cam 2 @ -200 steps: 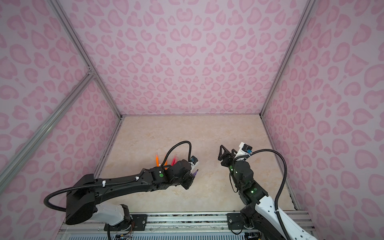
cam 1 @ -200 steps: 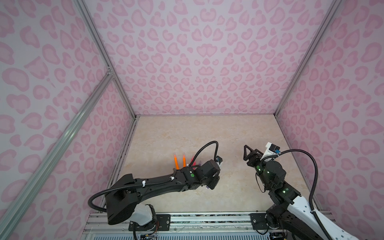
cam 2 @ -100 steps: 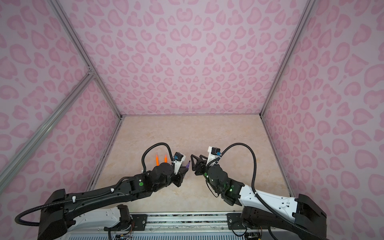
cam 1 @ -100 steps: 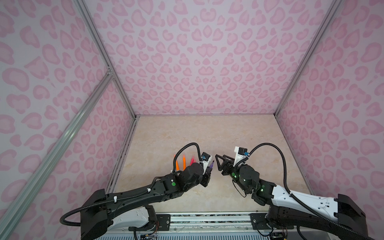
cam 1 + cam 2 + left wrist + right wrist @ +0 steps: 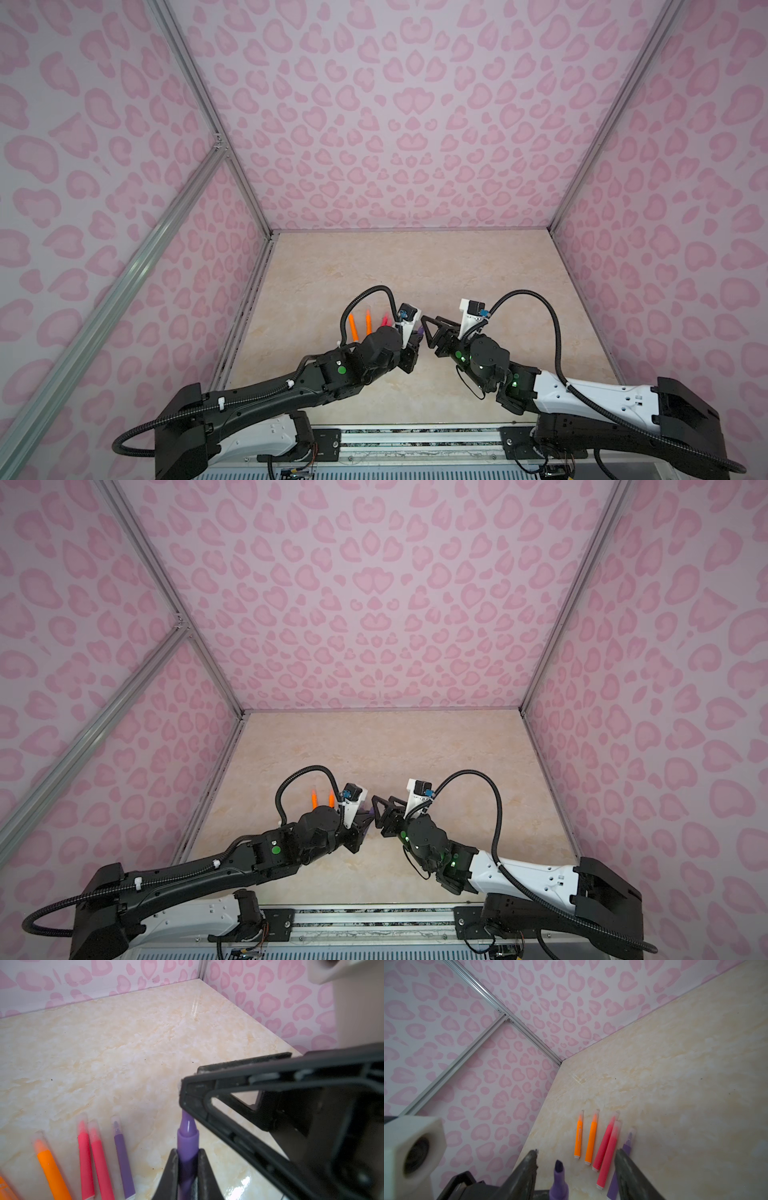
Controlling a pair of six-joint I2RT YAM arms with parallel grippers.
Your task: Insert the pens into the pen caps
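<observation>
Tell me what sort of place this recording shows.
Probably a purpose-built robot test booth, not a home or workshop: pink heart-print wall panels, aluminium frame struts and a marble-look tabletop.

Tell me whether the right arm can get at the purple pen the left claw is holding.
Probably yes: the purple pen, shut in the left claw, points its bare tip between the open fingers of the right claw, with nothing between.

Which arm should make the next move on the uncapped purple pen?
Right, likely. The left jaws are shut on the barrel of the purple pen, so that arm is busy. The right jaws stand open with the pen's bare tip between them, holding nothing.
</observation>
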